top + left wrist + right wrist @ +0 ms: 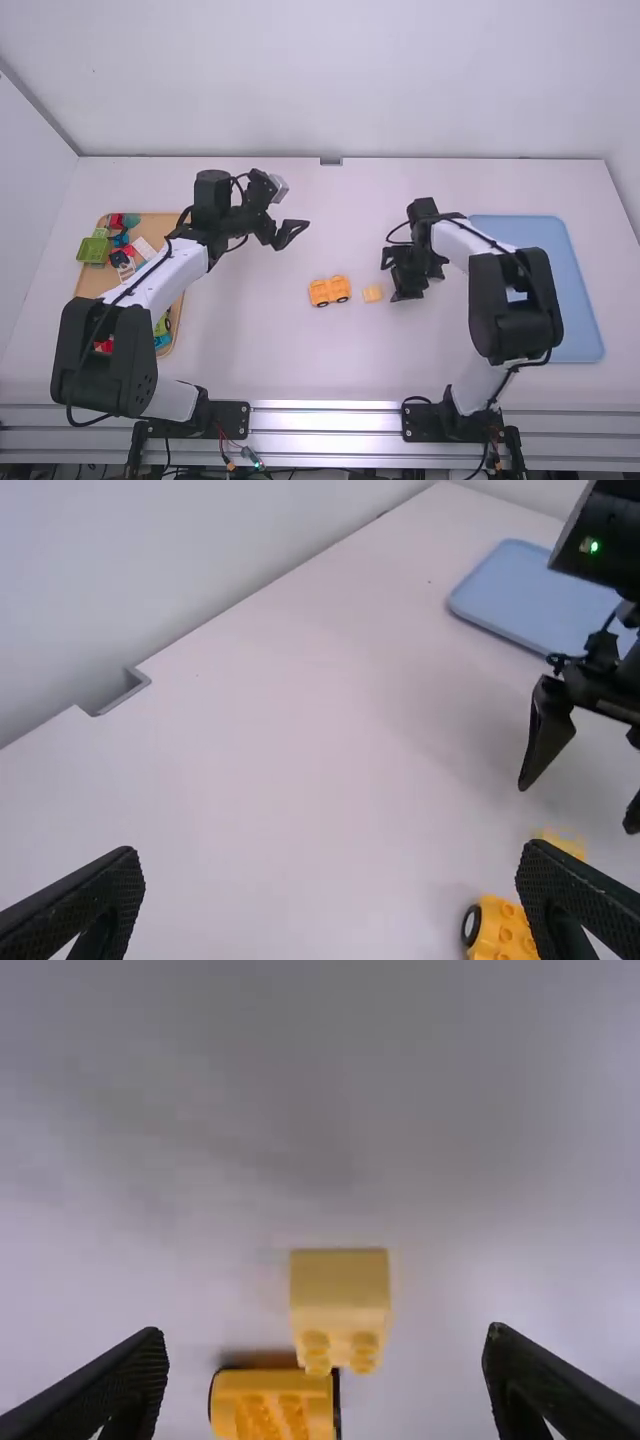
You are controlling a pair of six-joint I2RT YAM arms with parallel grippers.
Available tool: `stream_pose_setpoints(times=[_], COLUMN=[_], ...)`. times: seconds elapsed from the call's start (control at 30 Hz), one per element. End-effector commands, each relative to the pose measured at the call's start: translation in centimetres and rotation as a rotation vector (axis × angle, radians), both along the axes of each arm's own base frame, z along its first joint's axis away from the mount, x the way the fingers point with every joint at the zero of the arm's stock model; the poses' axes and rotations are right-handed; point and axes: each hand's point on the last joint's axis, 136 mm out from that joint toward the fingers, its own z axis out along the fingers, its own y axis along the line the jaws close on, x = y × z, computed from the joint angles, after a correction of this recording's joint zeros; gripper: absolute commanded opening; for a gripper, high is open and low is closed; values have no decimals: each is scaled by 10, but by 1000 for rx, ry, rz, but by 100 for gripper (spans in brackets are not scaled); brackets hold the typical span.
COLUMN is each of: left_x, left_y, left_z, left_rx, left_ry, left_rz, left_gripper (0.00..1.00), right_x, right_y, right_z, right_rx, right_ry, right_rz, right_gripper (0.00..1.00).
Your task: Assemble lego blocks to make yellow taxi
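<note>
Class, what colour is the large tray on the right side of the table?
The tray is light blue, best seen in the high view.

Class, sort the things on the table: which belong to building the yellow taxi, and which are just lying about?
For the taxi:
- wheeled yellow-orange lego base
- pale yellow lego block

Apparently just lying about:
- brown tray
- assorted toy blocks on it, though some might be spares
- blue tray

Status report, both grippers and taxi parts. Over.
Left gripper open, empty. Right gripper open, empty, near small yellow block. Block loose beside wheeled base, not joined. No obstacle seen between these parts.
</note>
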Motion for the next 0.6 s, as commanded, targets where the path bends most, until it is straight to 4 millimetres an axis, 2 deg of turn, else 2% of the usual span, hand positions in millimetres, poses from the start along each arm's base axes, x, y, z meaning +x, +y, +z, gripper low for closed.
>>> stream_pose_setpoints(times=[0.0, 0.07, 0.13, 0.2, 0.37, 0.43, 0.5, 0.53, 0.57], left_x=[-3, -3, -3, -4, -9, -15, -32, -35, -44], left_y=[-4, -4, -4, -4, -7, -10, -20, -21, -24], left_z=[-4, -4, -4, -4, -7, -7, -7, -7, -8], left_rx=[-8, -9, -9, -8, -10, -4, 2, 3, 5], left_ry=[18, 18, 18, 20, 30, 13, -30, -36, -58], left_rz=[-15, -14, -15, -15, -43, -96, -222, -239, -302], left_gripper=[99, 99, 99, 99, 99, 99, 99, 99, 99], right_x=[14, 18, 29, 33, 52, 53, 48, 47, 43], right_y=[3, 5, 12, 17, 36, 43, 46, 45, 43], right_z=[12, 19, 34, 46, 81, 90, 100, 100, 97], right_rx=[45, 68, 115, 150, 245, 277, 302, 301, 282], right_ry=[-84, -117, -226, -302, -640, -728, -880, -890, -907], right_rz=[162, 223, 402, 539, 1013, 1135, 1410, 1445, 1564], right_gripper=[85, 84, 85, 99, 99, 100, 96, 92, 89])
